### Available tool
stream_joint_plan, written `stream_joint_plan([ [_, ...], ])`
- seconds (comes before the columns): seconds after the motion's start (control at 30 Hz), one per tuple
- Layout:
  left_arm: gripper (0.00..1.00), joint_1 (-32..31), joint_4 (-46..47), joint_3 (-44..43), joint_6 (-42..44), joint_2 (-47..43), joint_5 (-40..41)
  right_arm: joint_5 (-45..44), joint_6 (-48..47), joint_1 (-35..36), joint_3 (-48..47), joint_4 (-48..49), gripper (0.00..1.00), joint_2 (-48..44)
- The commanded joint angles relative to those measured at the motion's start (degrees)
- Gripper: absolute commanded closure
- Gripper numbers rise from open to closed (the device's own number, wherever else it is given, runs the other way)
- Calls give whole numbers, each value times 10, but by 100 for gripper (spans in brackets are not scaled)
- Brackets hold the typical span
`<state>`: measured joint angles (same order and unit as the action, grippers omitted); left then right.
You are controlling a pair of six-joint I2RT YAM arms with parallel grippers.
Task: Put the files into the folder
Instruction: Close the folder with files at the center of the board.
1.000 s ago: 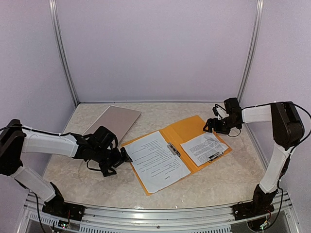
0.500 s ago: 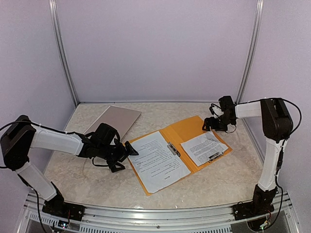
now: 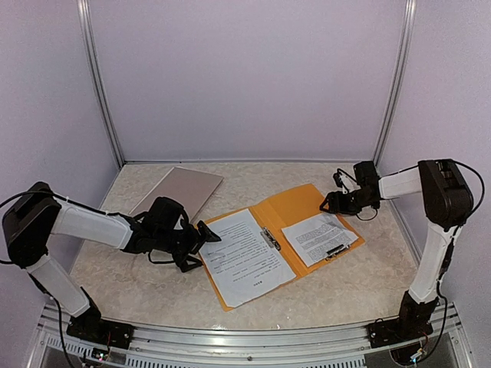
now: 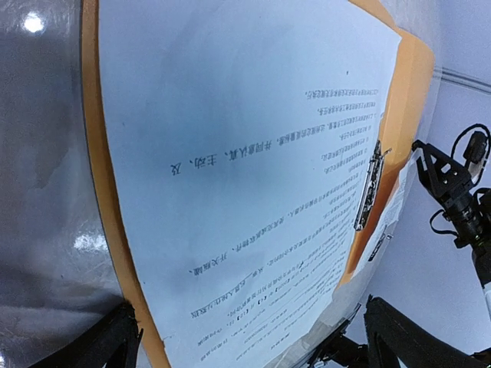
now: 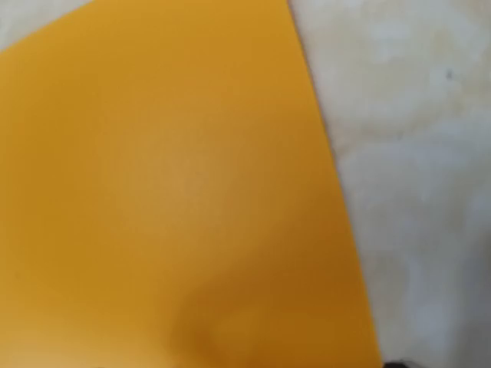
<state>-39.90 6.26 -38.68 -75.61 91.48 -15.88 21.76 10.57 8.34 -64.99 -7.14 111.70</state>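
1. The orange folder [image 3: 301, 204] lies open on the surface [image 3: 345, 285].
2. The files rest inside it: a large printed sheet [image 3: 247, 257] covers the left half, and a smaller sheet [image 3: 318, 238] lies on the right half.
3. The left gripper [image 3: 201, 238] sits at the folder's left edge, its jaws spread wide and holding nothing.
4. The right gripper [image 3: 331, 202] hovers at the folder's far right corner. Its jaws are open, but I cannot tell how far or whether they are moving.
5. A flat beige panel [image 3: 180, 192] lies behind the left arm.
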Motion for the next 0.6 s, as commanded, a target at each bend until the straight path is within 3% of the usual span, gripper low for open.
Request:
stream_joint_plan([
  [0.0, 1, 2, -37, 35, -20, 38, 11, 68, 49, 6, 63, -42, 27, -10],
  [0.43, 1, 9, -3, 70, -38, 22, 24, 56, 76, 20, 113, -20, 29, -40],
  [0.57, 1, 10, 46, 60, -21, 39, 13, 55, 81, 27, 119, -11, 30, -33],
])
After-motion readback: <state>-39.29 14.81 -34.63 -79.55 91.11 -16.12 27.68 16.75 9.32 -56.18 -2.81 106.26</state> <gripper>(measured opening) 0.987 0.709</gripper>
